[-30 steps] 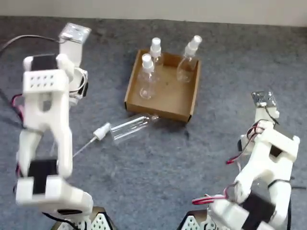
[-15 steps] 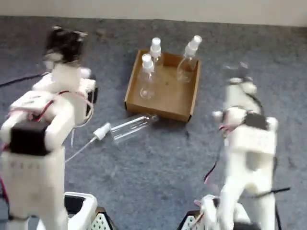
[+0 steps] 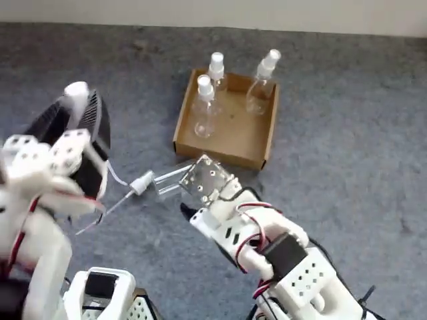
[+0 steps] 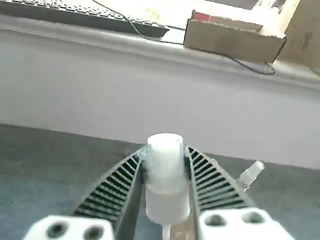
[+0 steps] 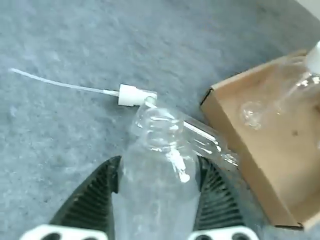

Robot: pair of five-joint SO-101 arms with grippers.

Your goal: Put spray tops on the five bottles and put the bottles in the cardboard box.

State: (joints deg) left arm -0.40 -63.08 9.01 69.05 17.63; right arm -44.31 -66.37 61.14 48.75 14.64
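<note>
- Left wrist view, grasp detail: the left tool [image 4: 165, 154] is closed on a white spray top [image 4: 166, 182]. The ribbed black fingers [image 4: 117, 187] press on both sides of it, and the top's cap end stands clear above the fingertips.
- Right wrist view, grasp detail: the right tool [image 5: 157, 162] is part-open and clamps a clear open bottle [image 5: 156, 210] by its body. The bottle's neck carries no top and points away from the wrist.
- High view, layout: the left tool sits at 9 o'clock on the grey bench [image 3: 333, 167], raised, with the white top at its tip. The right arm comes in from 5 o'clock, and its wrist covers the grasp near the bench centre.
- The cardboard box [image 3: 221, 150] lies at 12 o'clock. Three capped bottles [image 3: 203, 110] stand in it, two toward its 11 o'clock corner and one at its 1 o'clock corner.
- A lying bottle [image 5: 202, 139] rests on the bench off the box's 7 o'clock wall, with its bare neck near the box.
- A loose spray top [image 5: 134, 95] lies just beside the lying bottle's base. Its thin dip tube [image 5: 60, 82] trails toward 8 o'clock.
- All bottles are transparent plastic, and all tops are white.
</note>
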